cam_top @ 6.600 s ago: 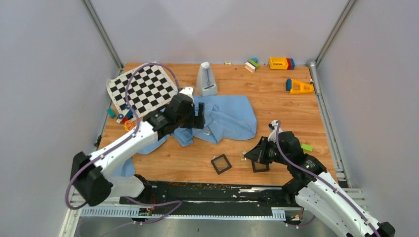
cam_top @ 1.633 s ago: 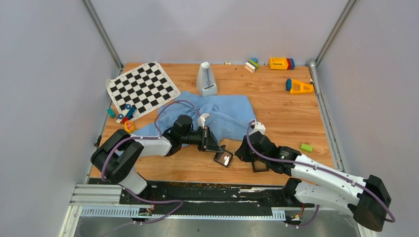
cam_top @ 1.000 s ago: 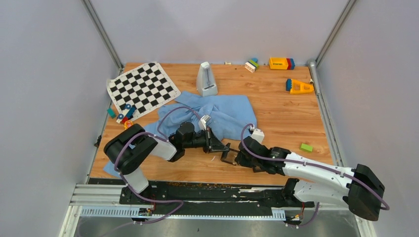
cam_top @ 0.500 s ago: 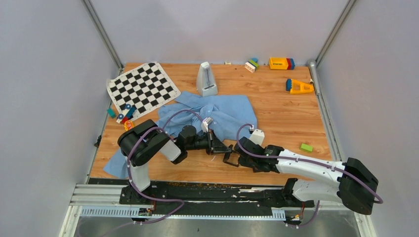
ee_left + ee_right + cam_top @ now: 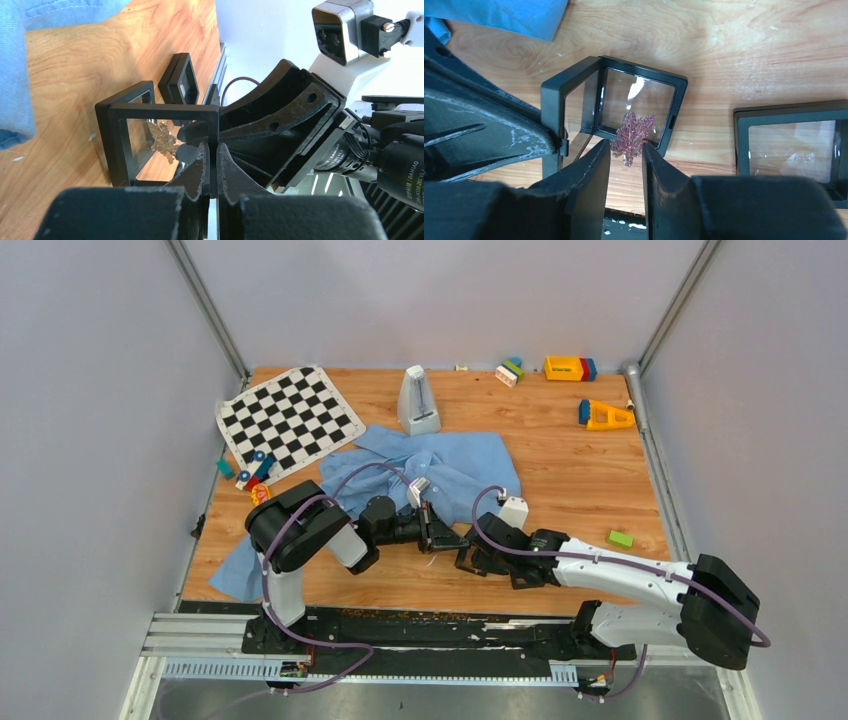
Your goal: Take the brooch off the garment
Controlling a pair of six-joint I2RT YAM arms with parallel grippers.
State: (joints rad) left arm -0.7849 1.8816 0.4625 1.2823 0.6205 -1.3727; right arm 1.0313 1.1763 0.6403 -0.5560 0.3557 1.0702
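Note:
The garment [image 5: 455,465], a light blue shirt, lies crumpled mid-table; a fold shows in the left wrist view [image 5: 15,75] and the right wrist view [image 5: 499,15]. In front of it, my left gripper [image 5: 440,538] [image 5: 211,150] is shut on the edge of an open black hinged case [image 5: 160,111] [image 5: 574,75]. The brooch [image 5: 631,135] [image 5: 162,142], a red maple leaf, rests against the case's clear film. My right gripper [image 5: 465,555] [image 5: 626,147] stands at it with jaws parted, the leaf just beyond the tips.
A second black case [image 5: 789,145] [image 5: 180,82] lies on the wood right of the first. Farther off are a checkered mat [image 5: 288,418], a grey metronome [image 5: 418,400], toy blocks [image 5: 570,368], an orange wedge [image 5: 605,416] and a green block [image 5: 621,538].
My right gripper's jaws have parted from shut, and that arm has edged left toward the case. The left gripper has taken hold of the case.

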